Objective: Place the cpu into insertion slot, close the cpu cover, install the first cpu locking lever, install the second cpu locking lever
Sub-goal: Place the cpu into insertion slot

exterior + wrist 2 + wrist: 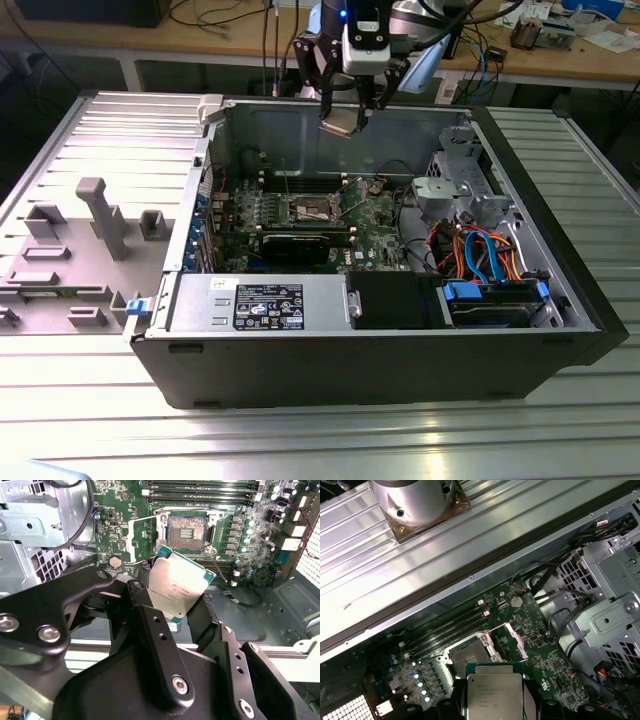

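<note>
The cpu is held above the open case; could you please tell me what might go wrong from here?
1. The gripper grips the cpu by its edges, high over the motherboard; a slip could drop it there.
2. In the second wrist view the cpu looks turned relative to the insertion slot, so it might seat askew.
3. The open cpu cover stands beside the slot and could catch the chip.

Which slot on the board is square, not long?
The silver-rimmed socket with the dark centre; the black memory slots beside it are long and narrow.
</note>
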### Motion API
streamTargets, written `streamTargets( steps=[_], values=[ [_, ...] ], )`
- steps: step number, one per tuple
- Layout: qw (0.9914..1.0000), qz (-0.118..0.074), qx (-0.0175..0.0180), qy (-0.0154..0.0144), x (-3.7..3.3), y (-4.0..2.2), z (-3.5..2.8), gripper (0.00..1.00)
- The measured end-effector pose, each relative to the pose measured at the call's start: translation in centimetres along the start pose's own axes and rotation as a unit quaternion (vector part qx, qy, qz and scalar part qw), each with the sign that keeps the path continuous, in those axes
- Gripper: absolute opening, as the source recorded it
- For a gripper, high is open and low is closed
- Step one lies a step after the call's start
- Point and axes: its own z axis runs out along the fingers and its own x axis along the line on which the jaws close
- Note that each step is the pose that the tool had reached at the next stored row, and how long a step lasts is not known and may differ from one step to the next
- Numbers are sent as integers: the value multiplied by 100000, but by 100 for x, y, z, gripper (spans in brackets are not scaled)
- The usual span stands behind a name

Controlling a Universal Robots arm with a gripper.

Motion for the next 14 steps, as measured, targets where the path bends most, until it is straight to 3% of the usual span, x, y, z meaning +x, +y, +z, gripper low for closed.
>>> streamTargets(
  steps=[3,7,10,14],
  values=[
    [99986,1647,-35,-139,0,-1,7,55],
    [99901,4428,-83,-375,0,-2,22,55],
    [99805,6218,-113,-526,0,-3,32,55],
    [99616,8725,-162,-738,0,-4,45,55]
  ],
)
